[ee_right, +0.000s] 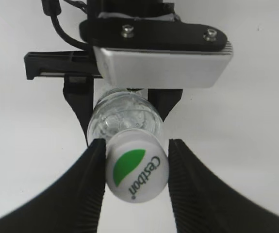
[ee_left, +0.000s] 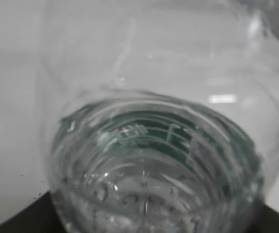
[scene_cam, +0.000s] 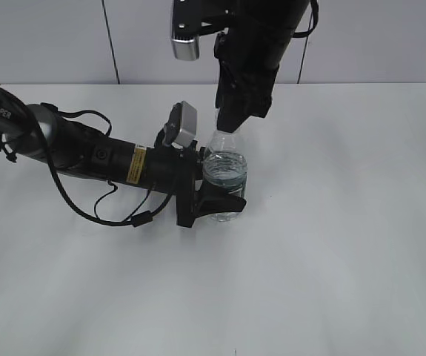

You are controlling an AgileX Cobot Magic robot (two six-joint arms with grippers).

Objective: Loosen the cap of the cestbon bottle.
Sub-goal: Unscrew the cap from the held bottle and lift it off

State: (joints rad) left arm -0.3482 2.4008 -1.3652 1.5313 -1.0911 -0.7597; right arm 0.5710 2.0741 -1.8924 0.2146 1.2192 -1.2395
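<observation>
The cap [ee_right: 136, 170] sits between the right gripper [ee_right: 135, 167] jaws, pinched. The left gripper [scene_cam: 220, 196] jaws clamp the water-filled cestbon bottle [scene_cam: 224, 178], upright on the worktop [scene_cam: 331, 245].

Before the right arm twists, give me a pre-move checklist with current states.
1. cestbon bottle upright on the table: ok.
2. left gripper clamped around the bottle body to hold it against the twist: ok, fingers sit on both sides of it in the exterior view.
3. right gripper centred over the cap: ok, one finger on each side.
4. Both right fingers pressed on the cap: ok, both touch its sides.
5. Cap fully seated on the neck: cannot tell, threads hidden.
6. Left wrist camera clear of the right gripper: ok.
</observation>
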